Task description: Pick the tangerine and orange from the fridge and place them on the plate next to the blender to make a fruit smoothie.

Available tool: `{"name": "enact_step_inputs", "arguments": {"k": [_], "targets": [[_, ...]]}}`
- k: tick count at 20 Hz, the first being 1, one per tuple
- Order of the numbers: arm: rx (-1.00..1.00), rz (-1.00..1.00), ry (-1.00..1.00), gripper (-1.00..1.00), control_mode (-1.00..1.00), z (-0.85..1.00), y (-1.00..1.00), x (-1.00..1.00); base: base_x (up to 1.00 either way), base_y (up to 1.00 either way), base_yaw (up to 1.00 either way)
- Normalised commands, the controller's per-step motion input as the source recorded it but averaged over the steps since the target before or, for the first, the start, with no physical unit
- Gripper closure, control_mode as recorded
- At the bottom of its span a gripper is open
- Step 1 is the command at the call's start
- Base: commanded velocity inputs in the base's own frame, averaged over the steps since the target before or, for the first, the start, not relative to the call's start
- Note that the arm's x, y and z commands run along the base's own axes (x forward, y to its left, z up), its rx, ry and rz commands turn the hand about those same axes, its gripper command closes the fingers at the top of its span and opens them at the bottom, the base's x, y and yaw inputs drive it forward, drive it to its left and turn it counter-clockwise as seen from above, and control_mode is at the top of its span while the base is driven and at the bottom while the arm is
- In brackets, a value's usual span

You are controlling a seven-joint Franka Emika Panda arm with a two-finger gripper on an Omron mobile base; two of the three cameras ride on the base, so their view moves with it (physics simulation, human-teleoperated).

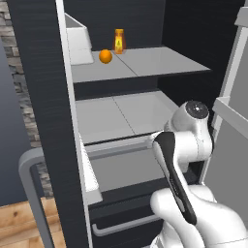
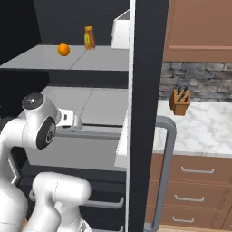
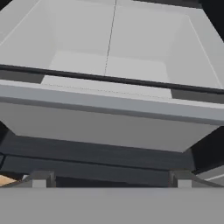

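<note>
The fridge [image 1: 38,97] stands open in front of me. One round orange-coloured fruit [image 1: 105,56] [image 2: 64,49] lies on the upper grey shelf [image 1: 155,60]; I cannot tell whether it is the tangerine or the orange, and the other one is out of view. My gripper [image 3: 110,181] is open with nothing between its fingertips [image 3: 41,178]. It faces the front of a grey drawer [image 3: 109,109] well below the fruit's shelf. The plate and the blender are out of view.
A yellow-orange bottle [image 1: 119,40] stands on the upper shelf behind the fruit, and a white bin is on the open fridge door. The open fridge doors flank the arm, each with a grey bar handle [image 2: 165,172]. A knife block [image 2: 180,101] sits on the marble counter [image 2: 204,129] to the right.
</note>
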Motion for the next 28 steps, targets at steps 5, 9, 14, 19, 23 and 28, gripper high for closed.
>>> {"name": "enact_step_inputs", "arguments": {"k": [5,9,14,19,23,28], "targets": [[-0.02,0.00,-0.10,-1.00,-1.00,1.00,0.73,0.22,0.00,0.00,0.00],[0.00,0.00,-0.05,-1.00,-1.00,1.00,0.46,0.06,0.00,0.00,0.00],[0.01,0.00,-0.19,-1.00,-1.00,1.00,0.27,0.00,0.00,0.00,0.00],[0.03,0.00,-0.03,-1.00,-1.00,0.96,0.01,0.26,0.00,0.00,0.00],[0.06,0.01,0.01,-1.00,-1.00,0.14,0.00,0.93,0.00,0.00,0.00],[0.03,0.00,0.00,-1.00,-1.00,0.00,0.09,0.99,0.00,0.00,0.00]]}}
